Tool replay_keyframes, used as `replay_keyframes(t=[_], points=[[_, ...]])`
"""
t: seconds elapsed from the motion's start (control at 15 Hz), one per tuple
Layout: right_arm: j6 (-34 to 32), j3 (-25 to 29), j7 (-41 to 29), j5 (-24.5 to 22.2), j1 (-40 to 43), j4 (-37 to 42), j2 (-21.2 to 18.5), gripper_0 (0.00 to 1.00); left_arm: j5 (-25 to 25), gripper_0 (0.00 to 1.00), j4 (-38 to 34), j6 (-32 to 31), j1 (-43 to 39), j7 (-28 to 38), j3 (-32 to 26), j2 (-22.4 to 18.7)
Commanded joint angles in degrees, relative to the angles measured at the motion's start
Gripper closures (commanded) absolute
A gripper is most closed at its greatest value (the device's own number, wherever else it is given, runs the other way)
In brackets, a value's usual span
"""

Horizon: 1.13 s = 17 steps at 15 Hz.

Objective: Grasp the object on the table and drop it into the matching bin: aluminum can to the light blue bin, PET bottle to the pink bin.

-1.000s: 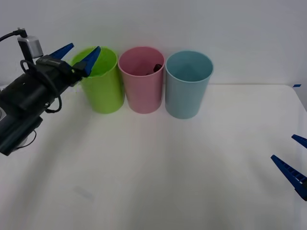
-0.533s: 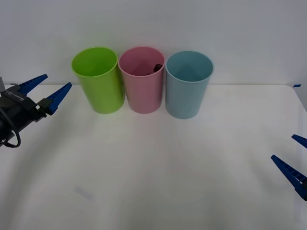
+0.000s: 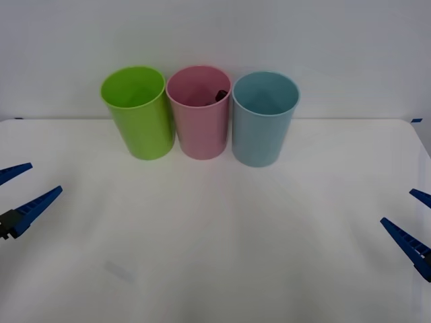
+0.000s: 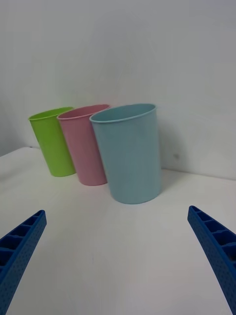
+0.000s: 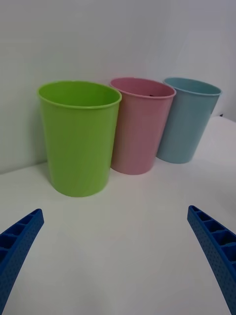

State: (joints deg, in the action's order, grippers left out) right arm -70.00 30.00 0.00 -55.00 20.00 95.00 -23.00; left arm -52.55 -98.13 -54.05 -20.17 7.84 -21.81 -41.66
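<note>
my left gripper (image 3: 17, 192) apart, empty | PET bottle (image 3: 220, 95) seemingly inside pink bin (image 3: 199, 128), far ahead | right gripper (image 3: 414, 225) apart, idle

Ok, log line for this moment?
bottle: in pink bin | left gripper: open, empty, table left edge | right gripper: open, empty, right edge

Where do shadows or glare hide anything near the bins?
Front view: soft shadows fall before the pink bin and light blue bin, no glare; pink bin's shaded inside shows a dark object. Wrist views: even light, table evenly lit.
</note>
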Motion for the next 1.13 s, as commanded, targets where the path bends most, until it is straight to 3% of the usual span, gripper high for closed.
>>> replay_keyframes(t=[0.07, 0.4, 1.13], points=[[0.0, 0.0, 0.0, 0.0, 0.0, 0.0, 0.0, 0.00, 0.6, 0.00, 0.2, -4.3, -4.7, -2.0, -3.3, 0.0], [0.0, 0.0, 0.0, 0.0, 0.0, 0.0, 0.0, 0.00, 2.2, 0.00, 3.3, -10.0, -9.4, -6.4, -6.4, 0.2], [0.0, 0.0, 0.0, 0.0, 0.0, 0.0, 0.0, 0.00, 3.1, 0.00, 5.9, -10.5, -7.9, -8.0, -4.9, 0.2]])
